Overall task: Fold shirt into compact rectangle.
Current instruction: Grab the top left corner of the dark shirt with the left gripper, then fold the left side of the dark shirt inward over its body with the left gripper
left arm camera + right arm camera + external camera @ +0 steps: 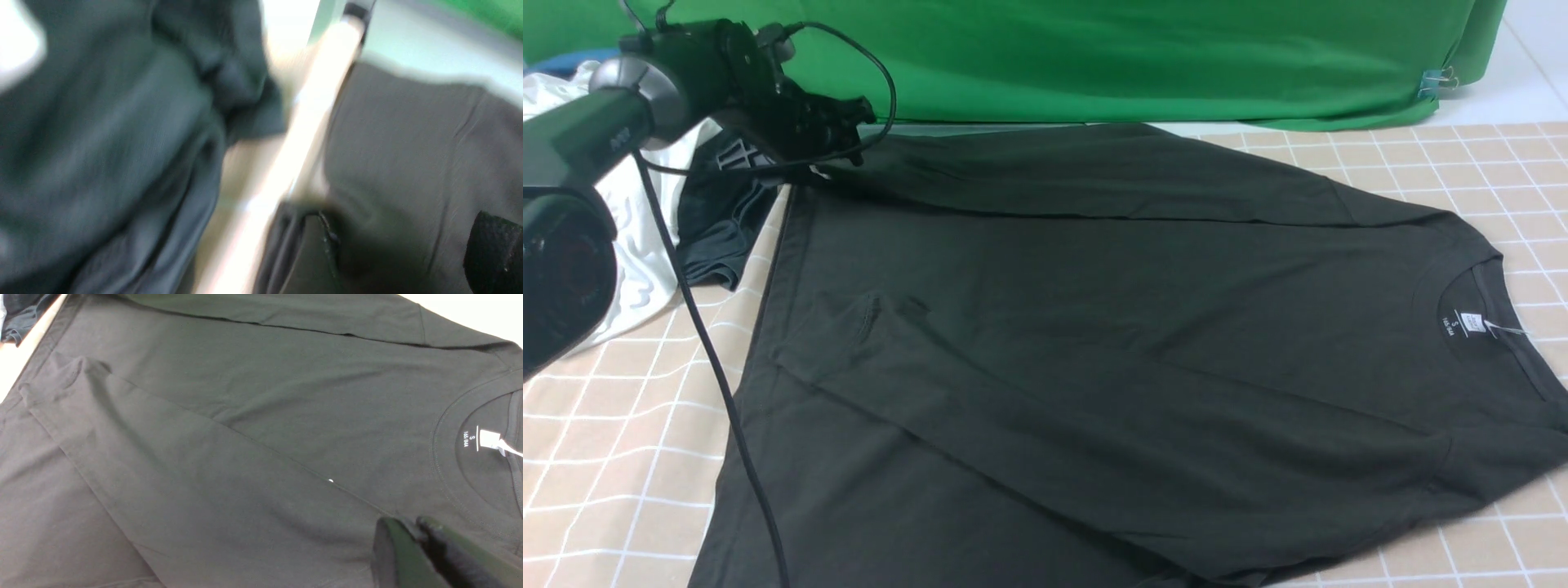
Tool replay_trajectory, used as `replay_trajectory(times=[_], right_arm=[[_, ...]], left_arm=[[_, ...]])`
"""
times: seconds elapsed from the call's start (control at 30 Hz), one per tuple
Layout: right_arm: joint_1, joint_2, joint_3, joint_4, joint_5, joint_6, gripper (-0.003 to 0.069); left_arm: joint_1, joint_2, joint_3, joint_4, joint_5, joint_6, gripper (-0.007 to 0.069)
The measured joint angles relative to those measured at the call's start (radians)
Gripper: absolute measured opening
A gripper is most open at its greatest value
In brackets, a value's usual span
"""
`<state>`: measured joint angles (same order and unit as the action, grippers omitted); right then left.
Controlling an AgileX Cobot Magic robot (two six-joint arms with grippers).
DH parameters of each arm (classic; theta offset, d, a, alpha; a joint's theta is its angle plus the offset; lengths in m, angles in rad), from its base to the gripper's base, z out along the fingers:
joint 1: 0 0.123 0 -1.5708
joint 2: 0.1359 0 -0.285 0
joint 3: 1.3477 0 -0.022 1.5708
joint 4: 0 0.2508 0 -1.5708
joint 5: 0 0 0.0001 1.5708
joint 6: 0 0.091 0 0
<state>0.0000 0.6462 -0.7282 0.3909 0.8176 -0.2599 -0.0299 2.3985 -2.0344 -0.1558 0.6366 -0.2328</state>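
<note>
The black shirt (1094, 327) lies spread over the checked table, its crew neck and small label (1470, 322) at the right. Its far long edge is folded inward, and a fold runs across the near half. My left gripper (845, 131) hangs over the shirt's far left corner. In the blurred left wrist view it (404, 249) stands open, with shirt cloth (408, 143) below its fingers. My right arm does not show in the front view. In the right wrist view my right gripper (408, 526) is shut above the shirt (245, 416), near the collar, with no cloth seen in it.
A white garment (629, 245) and a smaller dark teal-grey garment (723, 220) lie at the table's far left, beside the shirt's corner. A green cloth (1094, 57) hangs along the back. The left arm's black cable (719, 367) trails across the shirt's left edge.
</note>
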Motion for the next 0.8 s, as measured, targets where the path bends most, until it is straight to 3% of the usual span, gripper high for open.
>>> replay_trajectory(times=[0.3,0.4,0.5,0.57,0.63,0.8], right_arm=[[0.0,0.0,0.0,0.0,0.004,-0.003,0.0091],[0.0,0.0,0.0,0.0,0.005,-0.003,0.0091],[0.0,0.0,0.0,0.0,0.008,-0.003,0.0091],[0.0,0.0,0.0,0.0,0.011,-0.003,0.0091],[0.0,0.0,0.0,0.0,0.013,-0.003,0.0091],[0.0,0.0,0.0,0.0,0.015,-0.003,0.0091]], left_arm=[[0.0,0.038,-0.003,-0.037,-0.046,0.0,0.0449],[0.0,0.04,-0.003,-0.037,-0.055,0.0,0.0358],[0.001,0.044,-0.017,-0.043,-0.044,0.004,0.0162],[0.001,0.049,-0.036,-0.048,-0.025,0.02,0.0076],[0.001,0.05,-0.066,-0.052,0.015,0.034,0.0033],[0.0,0.022,-0.138,-0.06,0.135,0.084,0.0033]])
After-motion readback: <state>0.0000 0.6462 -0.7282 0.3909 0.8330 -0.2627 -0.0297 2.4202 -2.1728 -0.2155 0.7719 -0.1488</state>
